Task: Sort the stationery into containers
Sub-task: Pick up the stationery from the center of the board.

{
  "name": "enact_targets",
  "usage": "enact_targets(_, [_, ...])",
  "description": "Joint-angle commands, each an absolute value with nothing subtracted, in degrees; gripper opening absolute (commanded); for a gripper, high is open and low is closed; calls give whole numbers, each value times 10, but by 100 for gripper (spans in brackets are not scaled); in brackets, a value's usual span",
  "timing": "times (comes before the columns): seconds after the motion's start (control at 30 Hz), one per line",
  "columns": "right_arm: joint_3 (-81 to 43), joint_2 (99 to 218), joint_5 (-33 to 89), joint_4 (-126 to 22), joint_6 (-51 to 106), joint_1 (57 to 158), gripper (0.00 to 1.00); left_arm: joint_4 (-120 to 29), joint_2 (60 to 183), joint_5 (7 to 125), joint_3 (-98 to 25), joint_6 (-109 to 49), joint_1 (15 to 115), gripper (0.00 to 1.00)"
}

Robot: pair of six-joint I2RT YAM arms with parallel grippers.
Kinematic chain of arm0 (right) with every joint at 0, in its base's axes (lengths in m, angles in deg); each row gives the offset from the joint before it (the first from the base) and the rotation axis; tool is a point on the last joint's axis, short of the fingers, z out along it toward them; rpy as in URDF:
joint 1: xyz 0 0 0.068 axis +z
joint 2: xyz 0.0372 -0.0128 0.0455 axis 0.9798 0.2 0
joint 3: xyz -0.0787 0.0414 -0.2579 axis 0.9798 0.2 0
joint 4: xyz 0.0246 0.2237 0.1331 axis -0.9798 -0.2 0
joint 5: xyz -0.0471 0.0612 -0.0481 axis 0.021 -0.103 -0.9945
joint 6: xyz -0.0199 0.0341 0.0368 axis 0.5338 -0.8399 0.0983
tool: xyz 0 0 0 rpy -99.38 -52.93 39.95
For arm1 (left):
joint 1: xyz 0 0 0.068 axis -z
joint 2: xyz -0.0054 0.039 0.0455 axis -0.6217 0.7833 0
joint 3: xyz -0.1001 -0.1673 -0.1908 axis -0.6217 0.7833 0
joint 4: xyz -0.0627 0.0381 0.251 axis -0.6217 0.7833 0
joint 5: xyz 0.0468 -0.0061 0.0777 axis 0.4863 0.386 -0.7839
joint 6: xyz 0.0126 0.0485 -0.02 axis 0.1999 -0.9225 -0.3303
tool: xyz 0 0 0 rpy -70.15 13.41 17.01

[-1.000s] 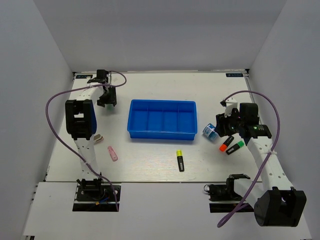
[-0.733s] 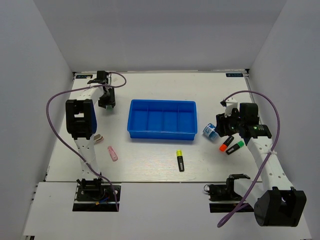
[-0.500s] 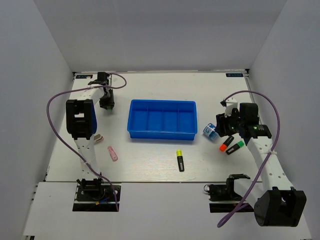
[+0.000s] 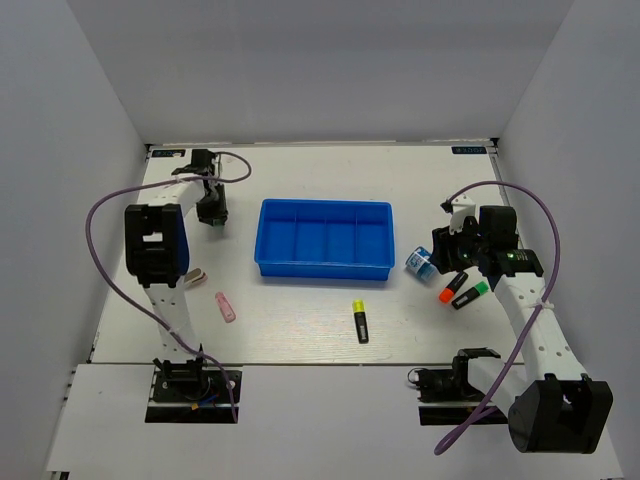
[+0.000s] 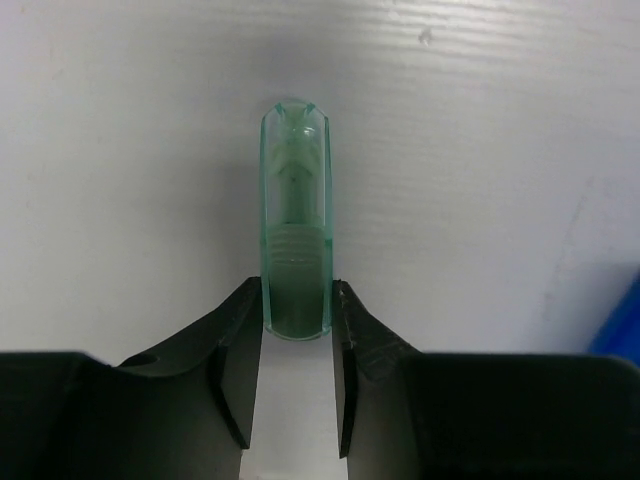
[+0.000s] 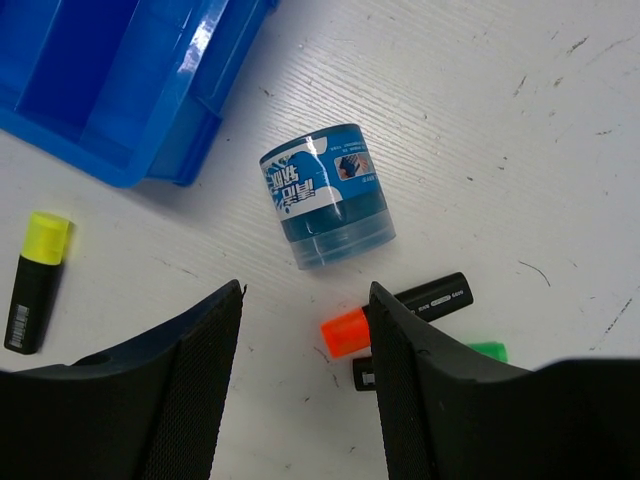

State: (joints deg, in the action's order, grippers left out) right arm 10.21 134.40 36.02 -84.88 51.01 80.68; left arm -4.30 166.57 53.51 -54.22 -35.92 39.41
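The left jaws are closed on the pale-green pen (image 5: 295, 250), clamping its blunt end from both sides; the transparent capped end projects forward over the desk (image 4: 300, 335). Whether the pen touches the desk surface cannot be told. This assembly sits at the far-left area of the desk, to the left of the blue tray (image 4: 325, 268), and apart from it. The tray lies at the centre of the desk, with its four compartments side by side. The right jaws are open, spread wide above the blue-white roll (image 6: 327, 195) and not touching it. The roll lies on its side just beside the tray's near right corner. The orange-capped highlighter (image 6: 400, 310) and the green-capped highlighter (image 6: 480, 352) lie next to each other on the desk, just to the right of the roll. The yellow-capped highlighter (image 4: 360, 320) lies on the desk in front of the tray, apart from it. The pink pen (image 4: 226, 307) and the white piece (image 4: 197, 274) lie on the desk at the near left, beside the left arm.
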Motion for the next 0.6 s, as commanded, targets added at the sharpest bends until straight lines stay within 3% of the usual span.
enact_targets(0.0, [99, 1333, 376, -834, 504, 803, 57, -42, 1557, 574, -513, -343, 402, 0])
enact_targets(0.07, [100, 1333, 380, -836, 505, 805, 55, -50, 1498, 578, -497, -335, 416, 0])
enact_targets(0.1, [101, 1333, 383, -835, 505, 805, 48, -52, 1474, 578, -483, -328, 426, 0])
enact_targets(0.13, [101, 1334, 389, -837, 505, 805, 36, -47, 1459, 578, -481, -325, 441, 0])
enact_targets(0.17, [100, 1333, 390, -837, 506, 805, 12, -42, 1443, 578, -475, -316, 447, 0])
enact_targets(0.2, [100, 1332, 392, -838, 507, 805, 0, -43, 1435, 576, -465, -307, 460, 0])
enact_targets(0.57, [104, 1331, 396, -836, 505, 804, 0, -63, 1346, 582, -362, -256, 601, 0])
